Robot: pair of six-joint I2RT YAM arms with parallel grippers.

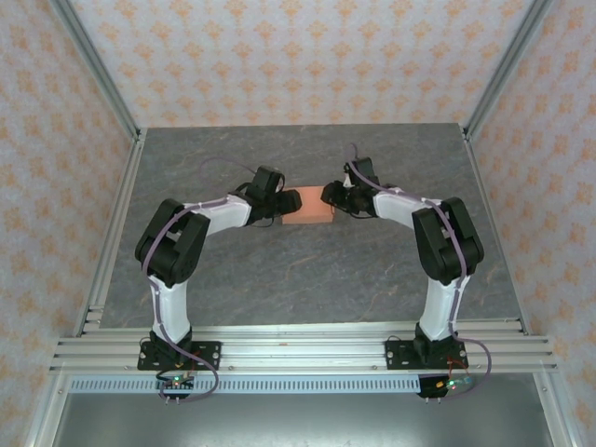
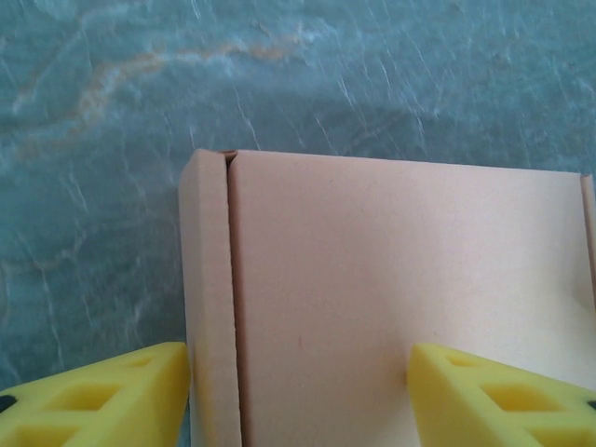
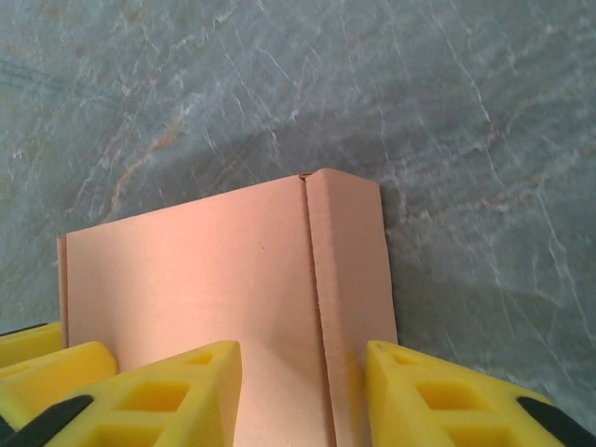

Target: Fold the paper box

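1. The paper box (image 1: 305,207) is thin salmon-orange card, plain and unprinted, already folded up into a low rectangular shape.
2. It lies flat on the grey marbled table (image 1: 307,289), around the table's middle and a little toward its far half, with its long sides running across the table.
3. Its broad top panel faces up, smooth and level.
4. In the wrist views, a narrow strip runs along each short end of that panel, set off by a straight seam, with a small notch where the seam meets the far edge.
5. The box casts a soft shadow on the table beyond its far edge.
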